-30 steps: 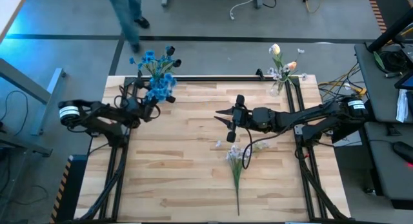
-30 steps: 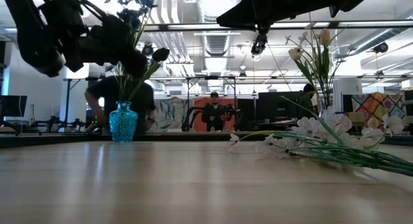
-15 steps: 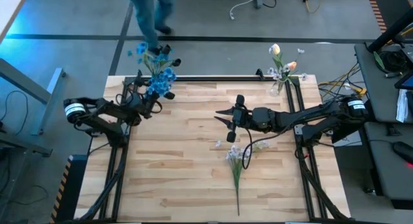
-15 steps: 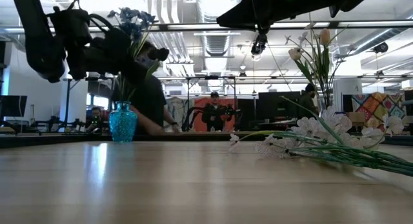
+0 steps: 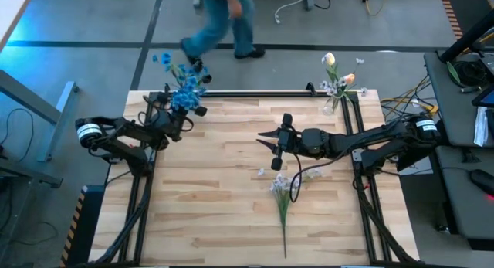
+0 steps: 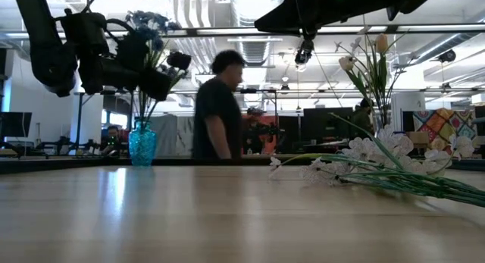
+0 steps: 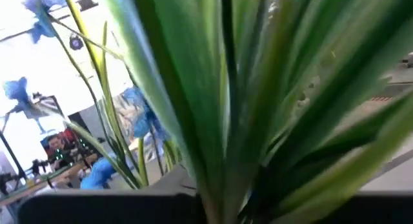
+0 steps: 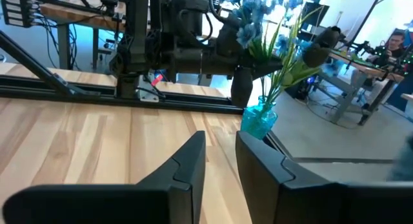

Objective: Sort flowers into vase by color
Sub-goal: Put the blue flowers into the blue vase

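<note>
A small blue glass vase [image 6: 142, 143] stands at the far left corner of the wooden table [image 5: 224, 198]. The blue flowers [image 5: 184, 90] stick up out of it, with green leaves [image 7: 213, 101] fanning wide. The left gripper [image 5: 182, 123] is right by those stems, up above the vase. The leaves hide its fingers, so I cannot tell if it is gripping the stems or has let go.

A clear vase [image 5: 333, 104] stands at the far right corner. It holds the peach-yellow tulip buds [image 5: 330, 59] and some pale blossoms.

The white-lilac flowers [image 5: 287, 183] lie flat on the table, near the middle and toward the right. Their long stem [image 5: 283, 222] points to the near edge. They are not in any vase.

The right gripper [image 5: 276, 143] hangs over the middle of the table, just beyond those lying flowers. Its fingers [image 8: 187, 166] are nearly closed with a thin gap, and nothing is in them.

The left and near parts of the table are bare wood. A person [image 6: 216, 115] walks past behind the far edge
</note>
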You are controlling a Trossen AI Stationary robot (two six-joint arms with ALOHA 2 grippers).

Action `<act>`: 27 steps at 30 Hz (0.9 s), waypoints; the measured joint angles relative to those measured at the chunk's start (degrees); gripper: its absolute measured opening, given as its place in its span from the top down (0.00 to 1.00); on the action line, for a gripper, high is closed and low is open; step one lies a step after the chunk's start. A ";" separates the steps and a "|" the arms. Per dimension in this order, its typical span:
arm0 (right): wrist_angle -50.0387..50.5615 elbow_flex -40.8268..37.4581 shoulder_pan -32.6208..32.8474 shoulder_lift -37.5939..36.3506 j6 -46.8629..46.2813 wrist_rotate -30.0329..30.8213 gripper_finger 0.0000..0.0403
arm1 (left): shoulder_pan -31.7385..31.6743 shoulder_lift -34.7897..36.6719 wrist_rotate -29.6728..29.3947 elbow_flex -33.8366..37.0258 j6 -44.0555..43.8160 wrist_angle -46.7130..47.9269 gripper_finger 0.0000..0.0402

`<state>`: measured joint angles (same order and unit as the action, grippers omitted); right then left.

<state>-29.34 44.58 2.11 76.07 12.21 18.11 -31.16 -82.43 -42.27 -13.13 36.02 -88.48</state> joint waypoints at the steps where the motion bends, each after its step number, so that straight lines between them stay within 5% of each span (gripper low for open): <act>1: -0.02 0.00 0.00 0.00 0.02 0.01 0.81 | 0.00 0.00 -0.34 0.00 -0.64 0.16 0.83; 11: -0.02 -0.01 0.00 0.00 0.00 0.00 0.80 | -0.04 1.55 -0.67 -4.00 -5.43 12.31 0.72; 22: 0.64 -0.02 -0.02 0.00 0.37 0.00 0.82 | -0.04 13.42 7.53 -10.90 -11.29 47.15 0.72; 27: 0.81 -0.02 0.00 0.00 0.35 0.00 0.81 | -0.13 18.41 7.42 -12.33 -11.49 54.06 0.72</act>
<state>-28.53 44.56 2.11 76.07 12.56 18.11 -31.29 -64.02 -34.85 -25.45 24.54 -34.42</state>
